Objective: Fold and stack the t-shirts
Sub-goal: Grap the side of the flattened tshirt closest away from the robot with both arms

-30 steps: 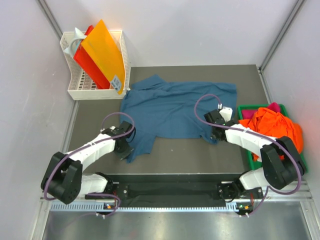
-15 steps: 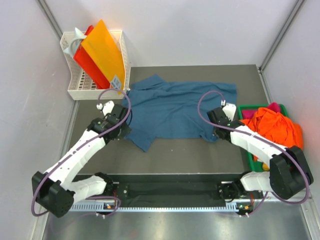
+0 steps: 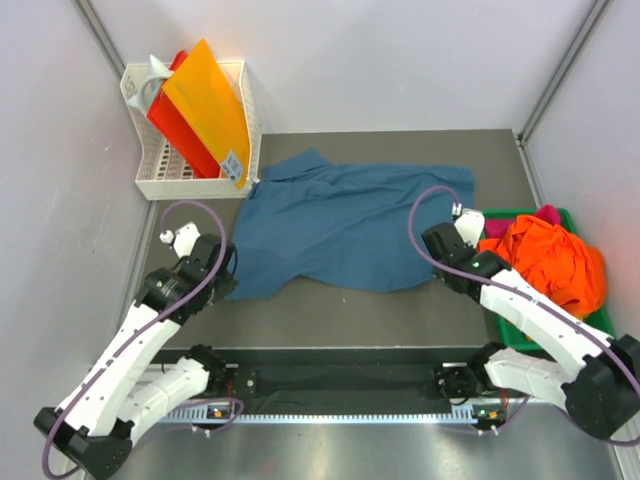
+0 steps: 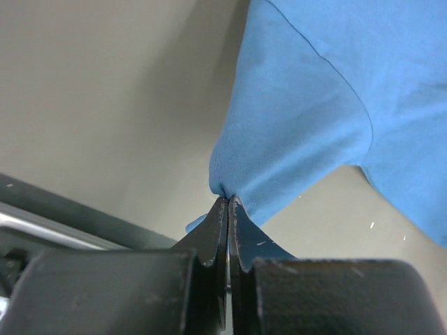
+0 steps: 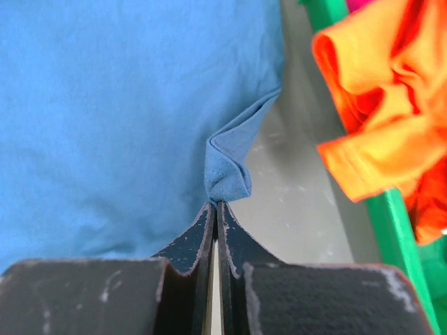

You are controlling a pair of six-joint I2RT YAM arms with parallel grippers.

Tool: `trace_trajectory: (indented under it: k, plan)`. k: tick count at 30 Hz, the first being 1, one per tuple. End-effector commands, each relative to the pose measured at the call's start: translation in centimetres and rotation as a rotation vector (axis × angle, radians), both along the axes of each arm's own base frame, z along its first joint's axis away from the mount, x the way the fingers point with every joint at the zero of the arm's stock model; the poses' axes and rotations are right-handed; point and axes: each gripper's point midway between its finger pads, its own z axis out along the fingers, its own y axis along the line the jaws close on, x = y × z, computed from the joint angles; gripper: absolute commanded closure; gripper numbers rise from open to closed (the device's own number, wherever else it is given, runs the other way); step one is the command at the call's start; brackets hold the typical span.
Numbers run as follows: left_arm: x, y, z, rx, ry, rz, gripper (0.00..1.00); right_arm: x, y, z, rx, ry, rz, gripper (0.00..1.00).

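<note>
Lying spread mid-frame on the worktop, the teal-blue t-shirt is clenched at its lower-left hem corner by the left tool and at its lower-right corner by the right tool. Bare worktop is left below the hem. The orange t-shirt is heaped in the green tray at right.

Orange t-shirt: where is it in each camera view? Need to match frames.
Top external: orange t-shirt heaped in the green tray, right edge.
Left wrist: not in it.
Right wrist: orange t-shirt upper right, over the tray's green rim.
Shared landmark: the blue t-shirt, in all three views.
</note>
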Motion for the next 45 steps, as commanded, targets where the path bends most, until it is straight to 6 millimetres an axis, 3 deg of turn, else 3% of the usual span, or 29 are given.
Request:
trace_trajectory:
  k: [1, 12, 19, 23, 29, 45]
  plan:
    - [-0.9, 1.6, 1.9, 0.047, -0.023, 0.021, 1.0, -1.4, -1.1, 1.7, -0.015, -0.023, -0.041, 1.0]
    - [-2.8, 1.9, 1.9, 0.011, -0.001, 0.022, 1.0, -4.4, -0.2, 3.5, 0.02, -0.03, -0.056, 1.0]
    - [-3.6, 1.5, 1.8, -0.007, 0.029, -0.009, 1.0, -6.6, -0.8, 4.1, 0.115, -0.023, -0.144, 1.0]
    - [-2.5, 0.8, 1.3, 0.018, 0.038, -0.055, 1.0, -6.3, -1.5, 5.3, 0.11, -0.069, -0.166, 1.0]
    - [1.0, 0.3, 0.8, 0.082, 0.003, -0.052, 1.0, -4.5, -2.3, 7.2, 0.057, -0.128, -0.202, 1.0]
    - [7.8, 0.0, 3.7, 0.169, -0.127, 0.025, 1.0, -1.0, -4.8, 7.0, 0.044, -0.135, -0.243, 1.0]
